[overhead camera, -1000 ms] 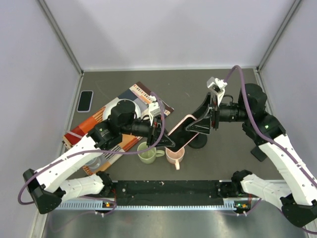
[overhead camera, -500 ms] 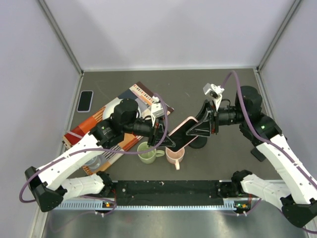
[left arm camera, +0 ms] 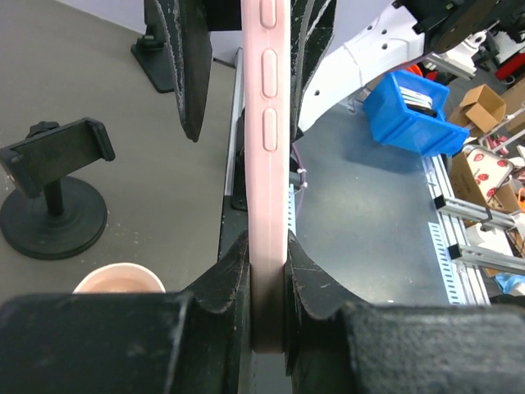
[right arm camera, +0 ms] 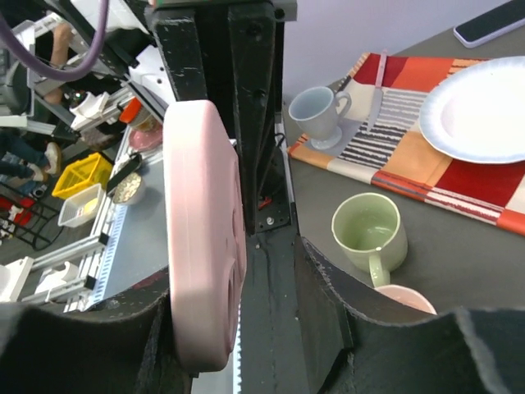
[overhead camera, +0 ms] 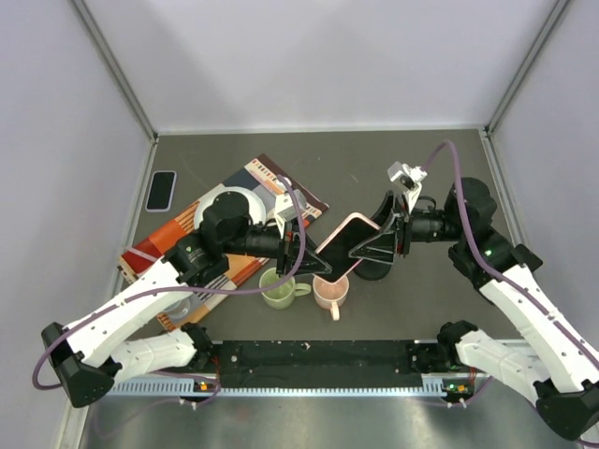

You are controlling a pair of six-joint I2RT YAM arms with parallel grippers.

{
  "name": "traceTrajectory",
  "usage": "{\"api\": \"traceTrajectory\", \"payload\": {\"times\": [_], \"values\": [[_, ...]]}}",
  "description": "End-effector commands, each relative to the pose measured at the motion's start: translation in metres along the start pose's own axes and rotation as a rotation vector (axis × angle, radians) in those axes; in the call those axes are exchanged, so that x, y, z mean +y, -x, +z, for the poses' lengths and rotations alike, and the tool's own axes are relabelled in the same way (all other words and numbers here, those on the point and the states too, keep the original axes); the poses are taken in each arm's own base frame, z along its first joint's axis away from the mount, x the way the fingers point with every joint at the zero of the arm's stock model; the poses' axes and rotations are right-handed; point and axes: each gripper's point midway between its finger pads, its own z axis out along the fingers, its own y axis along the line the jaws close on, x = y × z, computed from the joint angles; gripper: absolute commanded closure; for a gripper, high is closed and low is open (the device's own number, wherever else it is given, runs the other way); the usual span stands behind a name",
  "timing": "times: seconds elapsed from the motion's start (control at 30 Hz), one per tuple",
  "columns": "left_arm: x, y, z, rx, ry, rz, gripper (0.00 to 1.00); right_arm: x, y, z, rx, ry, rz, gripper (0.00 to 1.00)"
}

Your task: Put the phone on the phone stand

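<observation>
The phone (overhead camera: 342,245), in a pink case, hangs edge-up above the table between both arms. My left gripper (overhead camera: 306,254) is shut on its lower end; in the left wrist view the phone's pink edge (left arm camera: 267,156) is pinched between the jaws of that gripper (left arm camera: 267,254). My right gripper (overhead camera: 376,239) straddles the other end and stands open. In the right wrist view the phone (right arm camera: 205,246) lies against one finger of that gripper (right arm camera: 246,283), with a gap to the other. The black phone stand (left arm camera: 53,197) stands on the table, partly hidden under the right gripper (overhead camera: 374,269).
A green mug (overhead camera: 279,288) and a pink mug (overhead camera: 330,293) stand just below the phone. A striped mat (overhead camera: 187,245) at the left holds a white plate (right arm camera: 484,107) and a pale mug (right arm camera: 320,111). A dark phone (overhead camera: 161,190) lies at the far left.
The right gripper has shifted a little along the phone's upper end and its wrist has dropped slightly. The left gripper still holds the phone, which has barely moved.
</observation>
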Motion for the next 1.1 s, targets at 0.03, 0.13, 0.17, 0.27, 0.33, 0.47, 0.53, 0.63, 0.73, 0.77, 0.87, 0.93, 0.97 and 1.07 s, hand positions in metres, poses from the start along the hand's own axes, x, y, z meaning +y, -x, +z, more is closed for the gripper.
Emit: {"api": "traceTrajectory", "payload": {"times": [0.03, 0.13, 0.17, 0.27, 0.33, 0.47, 0.53, 0.63, 0.73, 0.77, 0.87, 0.93, 0.97, 1.07], "values": [[-0.033, 0.039, -0.006, -0.146, -0.121, 0.115, 1.00, 0.020, 0.028, 0.000, -0.110, 0.060, -0.082, 0.58], [-0.032, 0.038, -0.006, -0.143, -0.116, 0.116, 1.00, 0.026, 0.038, -0.002, -0.151, 0.060, -0.095, 0.59], [-0.032, 0.037, -0.006, -0.143, -0.116, 0.116, 1.00, 0.029, 0.042, -0.003, -0.165, 0.064, -0.099, 0.59], [-0.033, 0.038, -0.006, -0.145, -0.120, 0.115, 1.00, 0.032, 0.046, -0.004, -0.180, 0.073, -0.090, 0.63], [-0.034, 0.040, -0.006, -0.150, -0.125, 0.117, 1.00, 0.035, 0.049, -0.004, -0.193, 0.084, -0.104, 0.65], [-0.033, 0.040, -0.005, -0.151, -0.127, 0.114, 1.00, 0.040, 0.052, -0.005, -0.205, 0.108, -0.099, 0.67], [-0.034, 0.041, -0.005, -0.152, -0.132, 0.114, 1.00, 0.041, 0.053, -0.005, -0.218, 0.114, -0.106, 0.69], [-0.034, 0.041, -0.004, -0.153, -0.138, 0.113, 1.00, 0.044, 0.053, -0.005, -0.224, 0.136, -0.105, 0.72], [-0.033, 0.040, -0.004, -0.150, -0.137, 0.110, 1.00, 0.044, 0.054, -0.003, -0.224, 0.151, -0.096, 0.86], [-0.033, 0.041, -0.003, -0.152, -0.137, 0.113, 1.00, 0.044, 0.053, -0.003, -0.221, 0.159, -0.084, 0.91], [-0.031, 0.040, -0.002, -0.150, -0.130, 0.107, 1.00, 0.050, 0.051, -0.004, -0.225, 0.193, -0.094, 1.00], [-0.029, 0.041, -0.002, -0.149, -0.119, 0.100, 1.00, 0.050, 0.048, -0.004, -0.226, 0.192, -0.098, 1.00], [-0.028, 0.042, -0.002, -0.147, -0.111, 0.098, 1.00, 0.050, 0.048, -0.006, -0.229, 0.183, -0.105, 1.00], [-0.016, 0.043, 0.000, -0.133, -0.039, 0.061, 0.64, 0.029, 0.052, -0.006, -0.267, 0.050, -0.096, 1.00]]}}
